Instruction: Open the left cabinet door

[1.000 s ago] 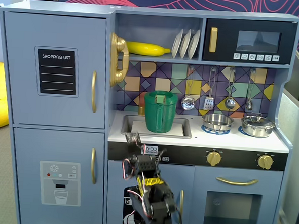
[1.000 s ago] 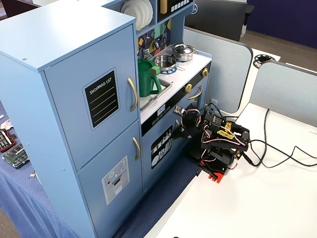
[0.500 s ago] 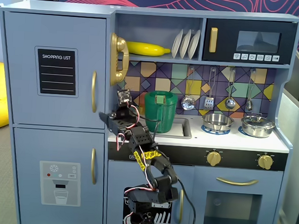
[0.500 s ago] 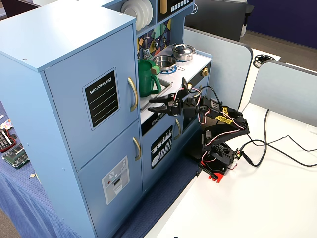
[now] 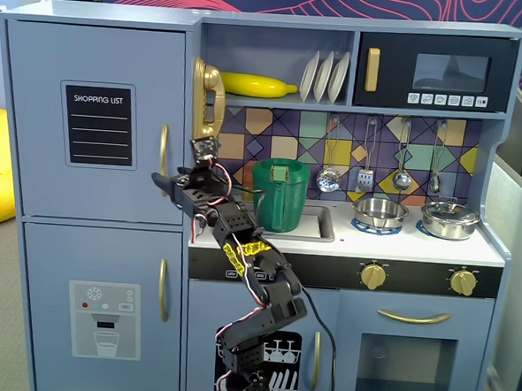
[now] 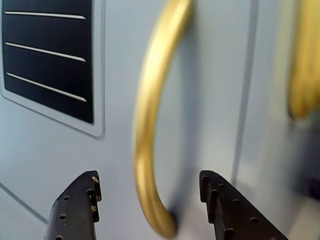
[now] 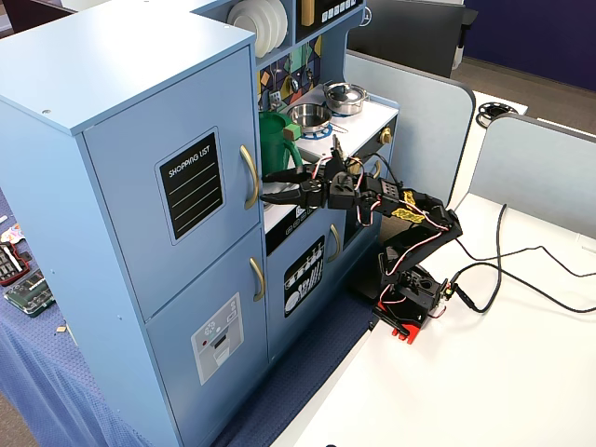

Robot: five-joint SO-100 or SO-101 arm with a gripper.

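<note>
The left cabinet door (image 5: 101,62) is a blue-grey panel with a black "SHOPPING LIST" chalkboard (image 5: 98,125) and a long vertical gold handle (image 5: 164,150). It stands closed in both fixed views (image 7: 140,140). My gripper (image 5: 160,186) is open at the lower end of the handle. In the wrist view the gold handle (image 6: 150,125) runs down between my two black fingers (image 6: 80,205), with a gap on each side, and my gripper (image 6: 150,182) does not touch it. In the side fixed view my gripper (image 7: 265,188) reaches in level at the handle (image 7: 250,172).
Below is the door with the grey dispenser panel (image 5: 103,319). A gold toy phone (image 5: 207,99) hangs right of the handle, above my arm. A green pitcher (image 5: 279,195) stands in the sink behind my arm. Black cables (image 7: 521,261) lie on the white table by my base.
</note>
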